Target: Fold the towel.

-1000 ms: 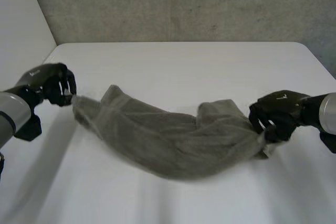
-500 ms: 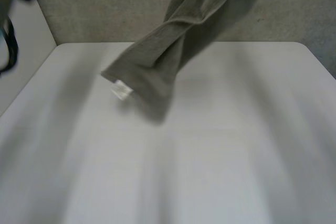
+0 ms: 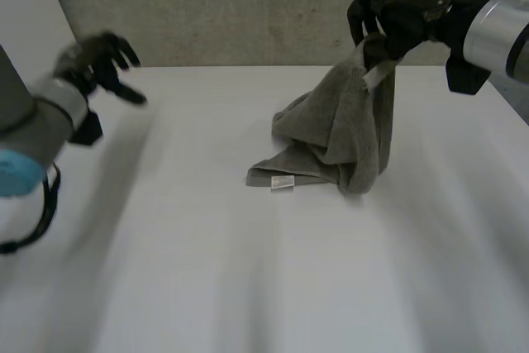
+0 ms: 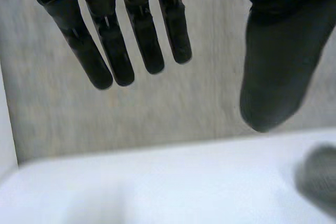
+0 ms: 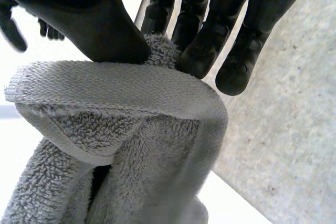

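While pinching towel (image 3: pixel 337 131) by top edge in right hand (image 3: pixel 401 7), holds it up
Rests towel's lower folds on white table (image 3: pixel 207 279); holds left hand (image 3: pixel 99 62) well apart from towel, fingers spread

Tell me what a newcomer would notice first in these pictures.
The grey towel hangs from the right hand, which pinches one end high above the white table; its lower end lies crumpled there. The left hand is open and apart, holding nothing.

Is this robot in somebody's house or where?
Probably a robot test room, not a home: a bare concrete wall, a plain white table, and a grey towel held up by the right hand.
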Controlling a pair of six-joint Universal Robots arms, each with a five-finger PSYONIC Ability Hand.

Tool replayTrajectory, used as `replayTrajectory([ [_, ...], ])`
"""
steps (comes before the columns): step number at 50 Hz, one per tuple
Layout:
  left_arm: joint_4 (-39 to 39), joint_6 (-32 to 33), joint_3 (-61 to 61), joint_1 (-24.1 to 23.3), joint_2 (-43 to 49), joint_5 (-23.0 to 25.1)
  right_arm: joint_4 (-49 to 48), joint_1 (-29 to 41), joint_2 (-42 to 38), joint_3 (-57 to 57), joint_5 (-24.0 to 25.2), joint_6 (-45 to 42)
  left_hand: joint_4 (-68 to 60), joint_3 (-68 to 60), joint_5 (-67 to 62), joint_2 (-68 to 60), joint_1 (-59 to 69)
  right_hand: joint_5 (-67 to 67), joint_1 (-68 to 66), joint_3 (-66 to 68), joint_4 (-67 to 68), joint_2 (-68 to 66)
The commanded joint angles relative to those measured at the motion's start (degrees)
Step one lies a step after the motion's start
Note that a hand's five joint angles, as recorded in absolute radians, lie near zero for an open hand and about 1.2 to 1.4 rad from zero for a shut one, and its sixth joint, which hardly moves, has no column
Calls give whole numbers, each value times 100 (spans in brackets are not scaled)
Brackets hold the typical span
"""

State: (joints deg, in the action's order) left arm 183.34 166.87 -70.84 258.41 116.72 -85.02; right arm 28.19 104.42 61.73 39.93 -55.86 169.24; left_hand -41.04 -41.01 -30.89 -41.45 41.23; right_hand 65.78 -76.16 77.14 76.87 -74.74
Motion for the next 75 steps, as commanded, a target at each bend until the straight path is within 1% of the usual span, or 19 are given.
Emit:
replayTrajectory([
  [1,386,293,-957,-492,219,161,-77,175,14,138,-416,21,592,589,576,633,-611,422,-384,286,313,-526],
  [4,439,513,-1107,-703,272,328,-77,184,40,147,-531,48,660,658,645,701,-679,422,-384,286,313,-526],
  [10,571,821,-1257,-941,360,425,-24,193,129,208,-690,92,728,725,712,769,-747,422,-384,286,313,-526],
  [12,720,935,-1248,-1081,491,425,-24,184,242,462,-847,101,728,725,712,769,-747,422,-384,286,313,-526],
  [18,940,997,-1055,-1240,817,434,-86,131,463,1008,-971,92,694,691,679,735,-713,422,-384,286,313,-526],
  [21,1011,1067,-703,-1398,1133,408,-165,96,603,1351,-962,92,677,674,662,718,-696,422,-384,286,313,-526],
  [23,958,1137,-161,-1573,1536,390,-244,96,656,1527,-962,92,644,641,628,685,-663,422,-384,286,313,-526],
  [26,897,1138,132,-1644,1731,381,-446,87,753,1869,-936,39,627,624,611,668,-646,422,-384,286,313,-526],
  [31,300,1138,1271,-1837,2406,399,-709,87,876,2343,-892,13,677,674,662,718,-696,422,-384,286,313,-526],
  [34,132,1146,1573,-1908,2592,408,-754,87,884,2414,-892,13,677,674,662,718,-696,422,-384,286,313,-526],
  [36,-157,1138,2194,-2013,2968,399,-833,87,884,2537,-892,13,610,608,595,652,-630,422,-384,286,313,-526],
  [42,-721,1182,3102,-2101,3585,399,-903,78,876,2608,-892,4,559,557,544,601,-579,422,-384,286,313,-526],
  [44,-1062,1304,3592,-2163,3927,373,-938,87,876,2617,-883,4,559,557,544,601,-579,422,-384,286,313,-526],
  [47,-1212,1515,3883,-2172,4130,346,-956,105,876,2608,-857,4,543,540,527,584,-562,422,-384,286,313,-526],
  [53,-1195,1665,4060,-2180,4227,346,-974,105,876,2617,-734,4,-97,-99,-112,-55,77,422,-384,286,313,-526],
  [55,-1186,1665,4209,-2180,4279,346,-982,96,876,2643,-638,4,-734,-737,-749,-693,715,422,-384,286,313,-526],
  [64,-1186,1683,4465,-2207,4473,381,-1044,78,876,2757,-505,-5,-1005,-1008,-1020,-964,986,422,-384,286,313,-526],
  [71,-1186,1683,4474,-2207,4508,381,-1140,78,876,2827,-505,4,-2063,-2065,-2078,-2021,2043,422,-384,286,313,-526],
  [75,-1186,1683,4474,-2207,4456,408,-1149,87,876,2880,-496,-5,-2199,-2202,-2215,-2158,2180,422,-384,286,313,-526],
])
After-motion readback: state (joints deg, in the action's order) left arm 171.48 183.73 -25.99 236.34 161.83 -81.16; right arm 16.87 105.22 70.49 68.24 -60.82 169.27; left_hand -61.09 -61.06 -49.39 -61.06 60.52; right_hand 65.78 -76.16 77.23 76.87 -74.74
